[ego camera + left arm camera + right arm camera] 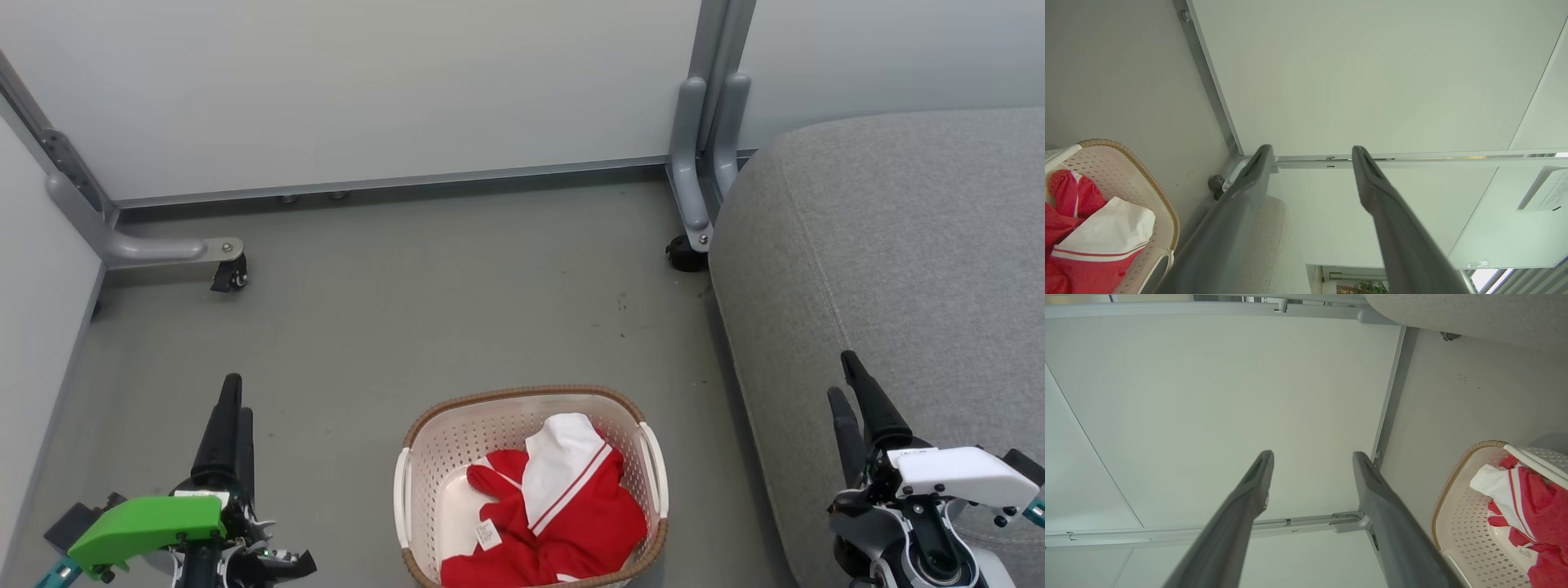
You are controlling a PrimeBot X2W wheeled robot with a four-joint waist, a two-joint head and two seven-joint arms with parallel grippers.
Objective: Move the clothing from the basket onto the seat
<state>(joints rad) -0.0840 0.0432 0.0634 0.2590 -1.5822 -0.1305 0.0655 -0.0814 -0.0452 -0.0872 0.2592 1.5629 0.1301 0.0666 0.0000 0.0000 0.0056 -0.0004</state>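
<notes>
Red clothing (563,514) with a white panel, white stripes and a small white tag lies bunched inside the cream basket (445,445) with a brown rim, on the floor at the bottom middle of the head view. The grey seat (898,245) fills the right side, its edge close to the basket. My left gripper (233,400) hangs open left of the basket, nothing between its fingers. My right gripper (849,380) stands open over the seat near its left edge, empty. The left wrist view shows the basket (1163,212) and clothing (1081,245) at lower left; the right wrist view shows the basket (1453,522) and clothing (1535,514) at lower right.
Grey-white partition panels (367,90) wall in the back and left. Their metal feet with castors (229,273) (686,253) stand on the grey floor (457,302) between the panels and the basket.
</notes>
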